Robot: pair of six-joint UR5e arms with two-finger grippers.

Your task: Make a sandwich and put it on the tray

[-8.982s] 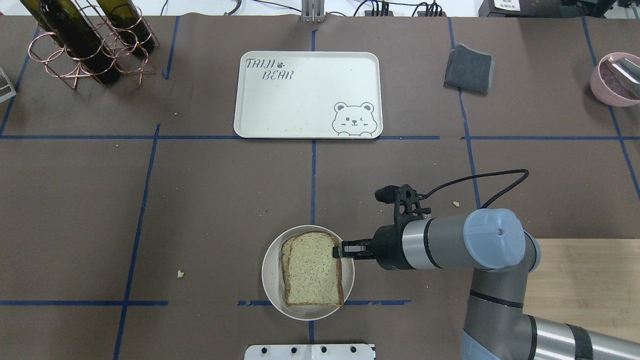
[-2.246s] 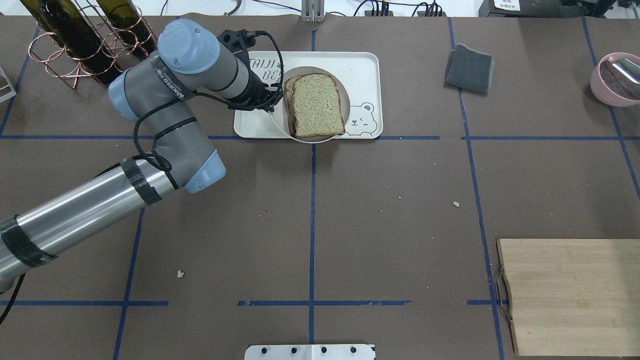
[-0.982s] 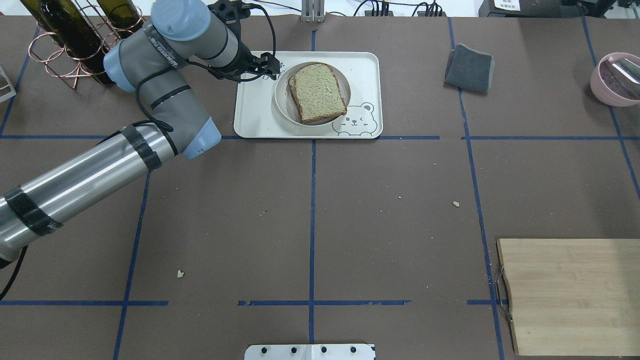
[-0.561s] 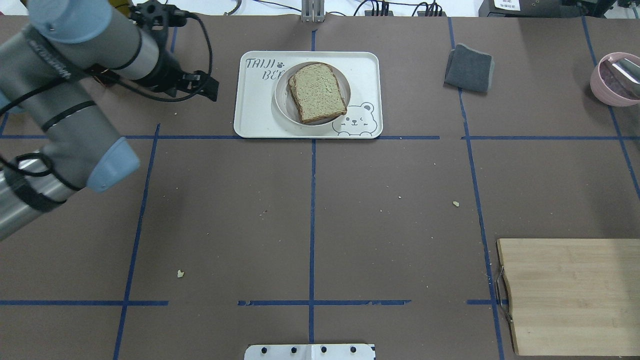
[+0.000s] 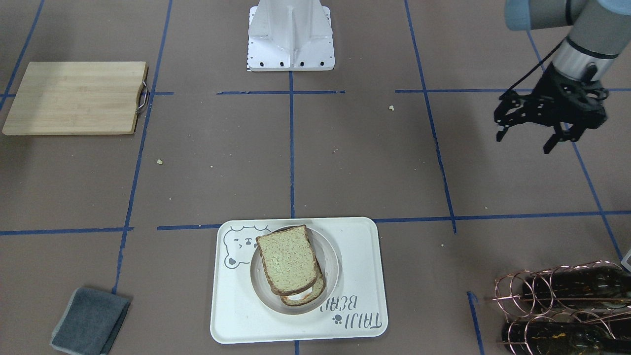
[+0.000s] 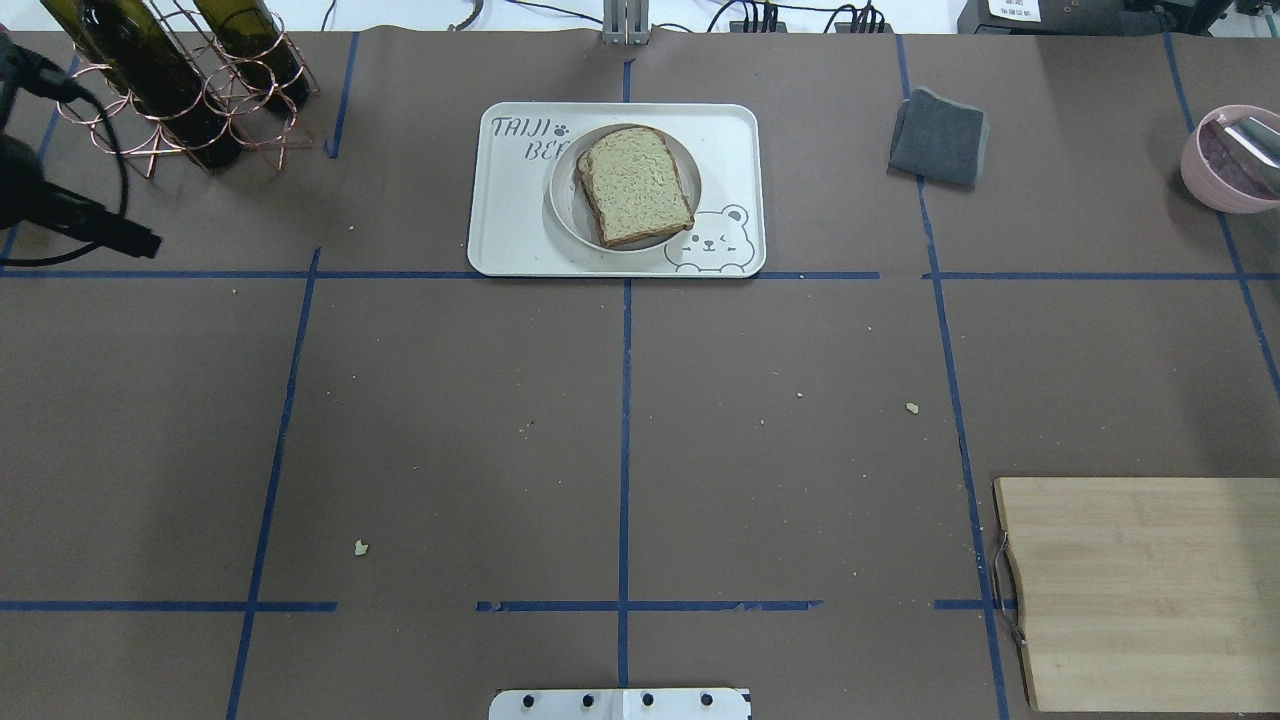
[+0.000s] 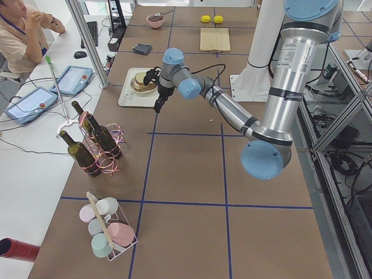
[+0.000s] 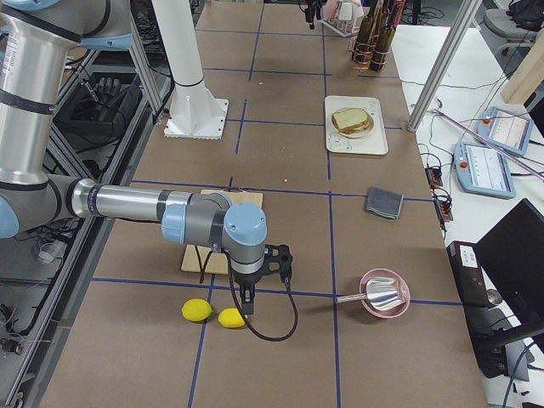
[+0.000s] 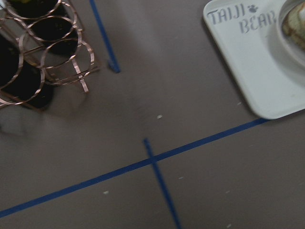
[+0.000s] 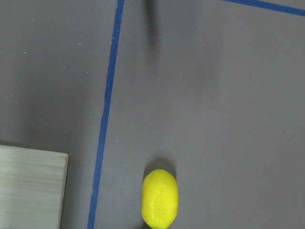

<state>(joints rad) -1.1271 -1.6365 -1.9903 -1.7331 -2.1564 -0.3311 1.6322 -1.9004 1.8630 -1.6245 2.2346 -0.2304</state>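
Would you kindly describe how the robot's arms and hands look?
The left arm and right arm are silver-grey tubes with pale blue joint caps. The left arm wears black tape bands; a black cable leads to its black two-fingered left hand. The right hand is black, trailing a looping black cable.

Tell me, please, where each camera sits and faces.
Front-facing: across the table, facing the base; left gripper open.
Overhead: behind the robot, looking down; left gripper at edge.
Exterior left: table's end; left arm near.
Exterior right: opposite end; right arm near.
Left wrist: down at tray corner.
Right wrist: down at lemon.
Overhead and front-facing share the sandwich.
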